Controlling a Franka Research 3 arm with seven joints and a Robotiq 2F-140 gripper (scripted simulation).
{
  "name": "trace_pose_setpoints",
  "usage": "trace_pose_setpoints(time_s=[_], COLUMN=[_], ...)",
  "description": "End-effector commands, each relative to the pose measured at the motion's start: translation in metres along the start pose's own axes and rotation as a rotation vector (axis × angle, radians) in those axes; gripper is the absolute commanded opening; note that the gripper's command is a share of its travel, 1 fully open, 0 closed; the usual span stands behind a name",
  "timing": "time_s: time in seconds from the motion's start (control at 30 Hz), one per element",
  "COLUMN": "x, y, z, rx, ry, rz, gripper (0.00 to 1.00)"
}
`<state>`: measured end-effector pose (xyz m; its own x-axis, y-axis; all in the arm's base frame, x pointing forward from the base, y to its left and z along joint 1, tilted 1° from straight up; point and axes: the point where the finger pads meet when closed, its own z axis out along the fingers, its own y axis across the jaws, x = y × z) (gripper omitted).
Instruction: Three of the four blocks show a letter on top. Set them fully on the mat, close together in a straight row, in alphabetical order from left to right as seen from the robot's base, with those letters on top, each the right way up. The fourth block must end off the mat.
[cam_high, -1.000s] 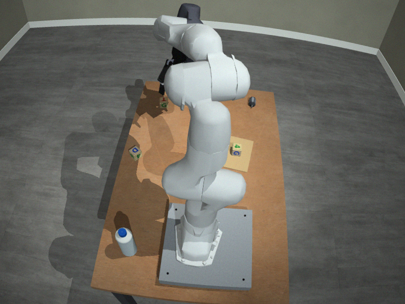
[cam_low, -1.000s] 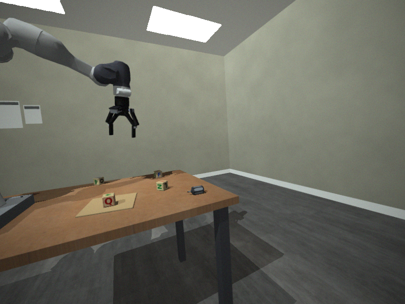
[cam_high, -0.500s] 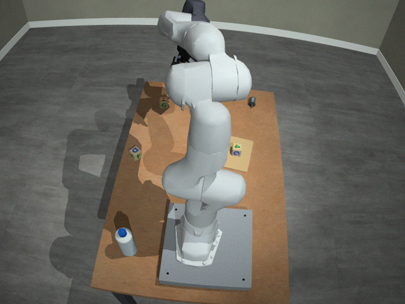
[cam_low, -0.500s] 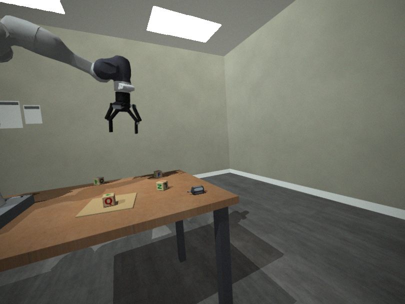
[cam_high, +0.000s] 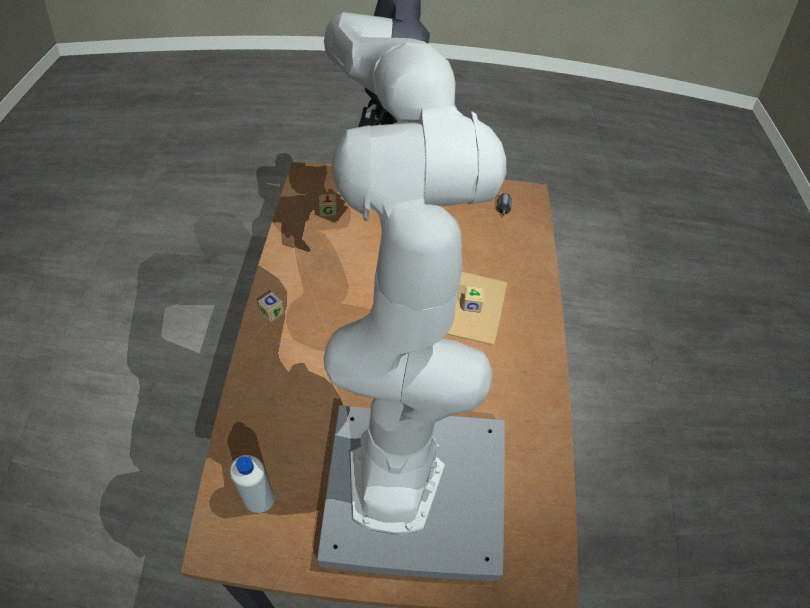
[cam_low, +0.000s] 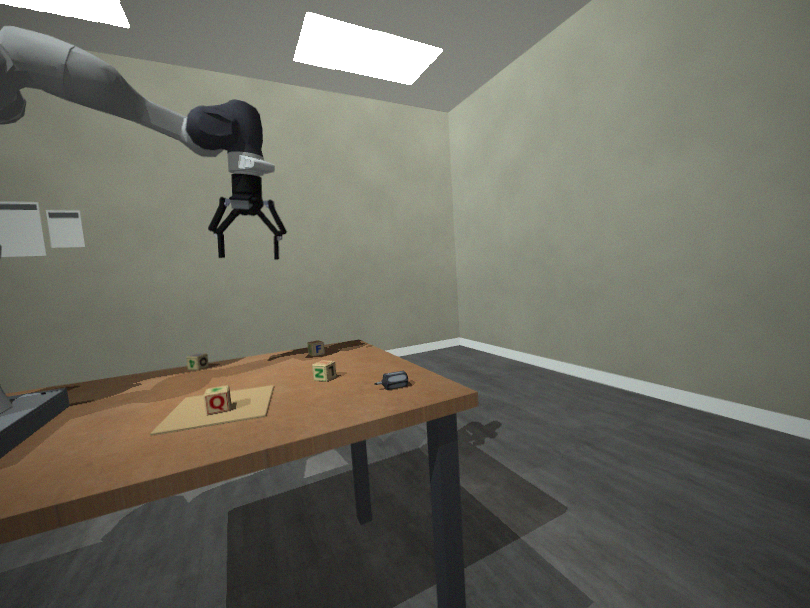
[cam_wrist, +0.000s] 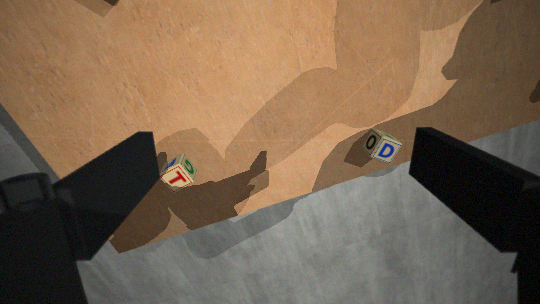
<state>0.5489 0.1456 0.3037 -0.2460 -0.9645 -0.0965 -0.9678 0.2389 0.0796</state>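
Note:
My gripper (cam_low: 248, 253) is open and empty, high above the table's far left part. In the wrist view its fingers frame a block with a red T on top (cam_wrist: 178, 172) and a block with a blue D on top (cam_wrist: 382, 145), both far below near the table's left edge. The T block (cam_high: 328, 204) lies at the far left, the D block (cam_high: 270, 305) at mid left. A block with a green 4 on top (cam_high: 472, 297) sits on the tan mat (cam_high: 483, 307). A fourth block showing Z and 1 on its sides (cam_low: 323, 371) lies beyond the mat; the arm hides it in the top view.
A white bottle with a blue cap (cam_high: 251, 484) stands at the near left of the table. A small dark object (cam_high: 503, 203) lies at the far right. The robot's grey base plate (cam_high: 412, 497) fills the near middle.

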Motion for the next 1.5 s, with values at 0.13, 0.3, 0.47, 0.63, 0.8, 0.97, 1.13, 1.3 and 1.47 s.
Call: trace_pose_setpoints(time_s=[0.13,0.3,0.47,0.63,0.8,0.97,1.13,1.3,1.47], x=[0.013,0.020,0.027,0.035,0.042,0.049,0.057,0.063,0.073], y=[-0.004,-0.007,-0.010,-0.013,-0.016,-0.018,-0.021,-0.022,-0.025], z=[-0.012,-0.020,-0.027,-0.035,-0.042,-0.050,-0.058,-0.064,-0.073], rx=[0.003,0.008,0.012,0.016,0.020,0.023,0.025,0.027,0.029], ry=[0.011,0.016,0.023,0.029,0.036,0.043,0.051,0.057,0.067], rz=[-0.186,-0.242,-0.301,-0.358,-0.414,-0.472,-0.531,-0.576,-0.644], gripper=[1.00,1.00,1.00,1.00,1.00,1.00,1.00,1.00,1.00])
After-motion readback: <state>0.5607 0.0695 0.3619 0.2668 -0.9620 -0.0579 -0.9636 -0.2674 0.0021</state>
